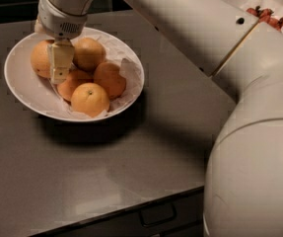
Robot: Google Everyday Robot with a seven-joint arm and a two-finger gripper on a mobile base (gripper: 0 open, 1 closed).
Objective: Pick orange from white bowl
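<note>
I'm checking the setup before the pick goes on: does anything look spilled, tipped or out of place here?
Nothing stands out. The wide white paper-lined bowl sits flat on the dark grey table, all the round oranges lie inside it, and the gripper hangs among them at the bowl's left.

— What does the arm (pixel 190 28) look like?
— Big, smooth, rounded off-white shells. There are two small dark holes (pixel 239 20) and a thin tan seam (pixel 235 47) at one joint.
— And the end?
— A round wrist (pixel 62 19) with a dark vented patch. Below it is the gripper (pixel 59 63), cream and blocky, down in the white bowl (pixel 22 83).
</note>
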